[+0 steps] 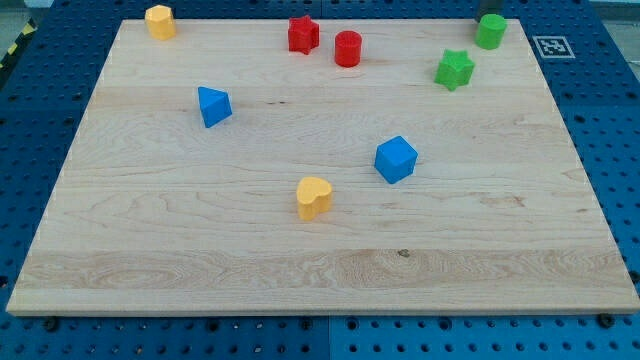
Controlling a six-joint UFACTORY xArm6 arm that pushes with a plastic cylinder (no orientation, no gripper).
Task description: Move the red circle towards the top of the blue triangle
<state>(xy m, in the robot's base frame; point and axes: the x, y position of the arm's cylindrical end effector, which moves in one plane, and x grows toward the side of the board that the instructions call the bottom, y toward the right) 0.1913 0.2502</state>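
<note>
Red plastic, short and cylindrical, the red circle block (348,48) stands upright near the view's top edge of the pale wooden board (320,250), just right of the red star-shaped block (303,34), close but apart. The blue triangular block (214,106) lies well to the view's left and a little lower. We cannot see our tip anywhere; a dark shape at the top right above the green cylinder block (490,31) is the rod, but we cannot say how the tip stands.

We judge the main risk to be the red star: it sits almost on the line toward the space above the triangle, so a straight leftward push could carry both. An off-centre contact could also let the round block roll aside.
</note>
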